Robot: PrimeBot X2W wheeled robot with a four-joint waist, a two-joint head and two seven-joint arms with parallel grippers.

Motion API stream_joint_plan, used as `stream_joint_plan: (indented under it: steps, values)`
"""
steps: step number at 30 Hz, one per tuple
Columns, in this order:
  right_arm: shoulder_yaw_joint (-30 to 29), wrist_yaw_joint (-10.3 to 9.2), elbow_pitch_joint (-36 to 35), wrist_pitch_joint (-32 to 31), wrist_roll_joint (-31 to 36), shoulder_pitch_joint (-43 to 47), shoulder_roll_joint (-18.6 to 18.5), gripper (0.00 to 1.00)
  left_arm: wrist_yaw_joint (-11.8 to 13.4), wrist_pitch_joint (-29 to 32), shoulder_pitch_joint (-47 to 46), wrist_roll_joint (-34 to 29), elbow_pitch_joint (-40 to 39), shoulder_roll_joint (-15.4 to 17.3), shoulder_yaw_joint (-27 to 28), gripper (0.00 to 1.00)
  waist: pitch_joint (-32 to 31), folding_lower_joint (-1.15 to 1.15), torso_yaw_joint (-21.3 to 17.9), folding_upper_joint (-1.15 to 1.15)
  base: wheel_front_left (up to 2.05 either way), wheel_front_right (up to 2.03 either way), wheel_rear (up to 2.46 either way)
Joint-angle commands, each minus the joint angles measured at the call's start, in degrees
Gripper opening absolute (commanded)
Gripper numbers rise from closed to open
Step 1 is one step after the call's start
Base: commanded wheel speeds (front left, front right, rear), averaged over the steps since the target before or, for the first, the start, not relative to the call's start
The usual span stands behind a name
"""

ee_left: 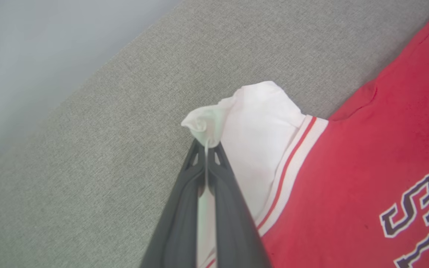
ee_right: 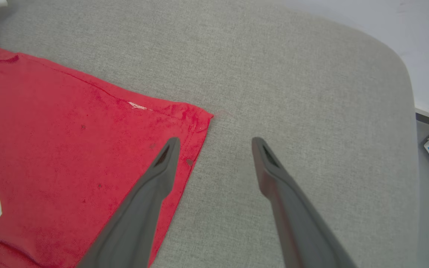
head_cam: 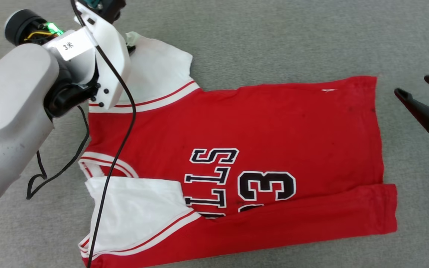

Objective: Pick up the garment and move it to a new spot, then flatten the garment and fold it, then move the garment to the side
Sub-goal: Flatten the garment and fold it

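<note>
Fold step, I judge. Left jaws clamp a white sleeve (ee_left: 259,123) of the shirt (head_cam: 292,123); right jaws stand open by the hem (ee_right: 199,126). Next: carry sleeve inward.

On the garment (head_cam: 274,123) — black "LLS" and "3"; the white tag (head_cam: 72,45) on the left arm (head_cam: 9,96) reads "3米".

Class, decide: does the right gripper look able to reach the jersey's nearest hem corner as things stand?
Probably yes. The right gripper stands open beside the garment, both fingers just off the hem near that corner; only bare grey surface lies between, with nothing in the way.
</note>
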State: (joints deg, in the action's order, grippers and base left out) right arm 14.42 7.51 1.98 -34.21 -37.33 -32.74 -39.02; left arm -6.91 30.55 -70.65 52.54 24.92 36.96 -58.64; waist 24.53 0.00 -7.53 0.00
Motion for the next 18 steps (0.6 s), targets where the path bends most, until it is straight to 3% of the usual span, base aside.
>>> stream_joint_plan:
  steps: [1,8,18]
  values:
    - [0.97,-0.05,1.26,-2.83,-1.23,-1.60,-0.53,1.00,-0.12,-0.60,0.66,-0.37,-0.82,-0.26,-0.11,0.00,-0.09,0.00,1.14,0.00,0.00,0.00,0.00]
    - [4.85,-0.05,8.70,-11.96,-1.33,-8.99,-0.83,1.00,0.05,-2.10,-0.71,-2.10,-4.67,-0.65,-0.71,0.00,1.59,0.00,4.17,0.00,0.00,0.00,0.00]
    - [9.98,-0.03,21.52,-9.95,0.95,-11.65,4.03,1.00,0.75,-4.04,-2.17,-3.45,-8.75,-1.51,-0.59,0.00,4.78,0.00,7.14,0.00,0.00,0.00,0.00]
